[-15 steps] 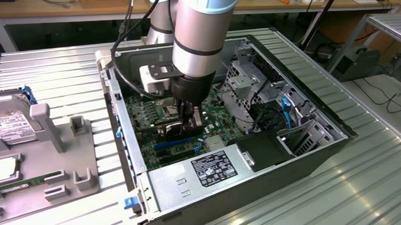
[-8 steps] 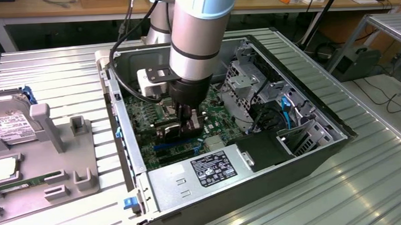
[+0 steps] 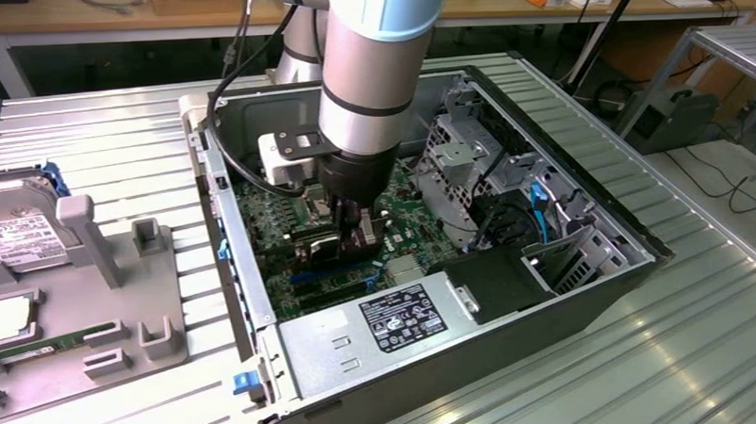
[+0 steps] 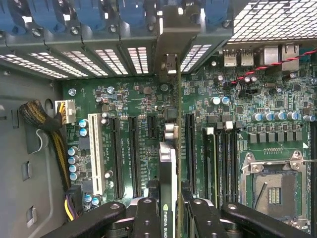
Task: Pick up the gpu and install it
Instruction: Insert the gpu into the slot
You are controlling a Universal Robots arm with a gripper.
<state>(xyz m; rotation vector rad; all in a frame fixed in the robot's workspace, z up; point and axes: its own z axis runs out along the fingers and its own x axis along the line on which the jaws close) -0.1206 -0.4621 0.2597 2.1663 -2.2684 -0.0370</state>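
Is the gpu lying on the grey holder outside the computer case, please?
No, the gripper holds the gpu edge-on above the motherboard inside the case.

The work surface is a ribbed metal table (image 3: 685, 352) with a bright, reflective finish, catching overhead light. Behind it runs a wooden bench (image 3: 119, 18) along the far side, carrying small items too indistinct to identify. At the exterior view's right stands a metal frame (image 3: 712, 45) beside a dark box (image 3: 671, 117), with black cables (image 3: 730, 186) trailing across a pale floor.
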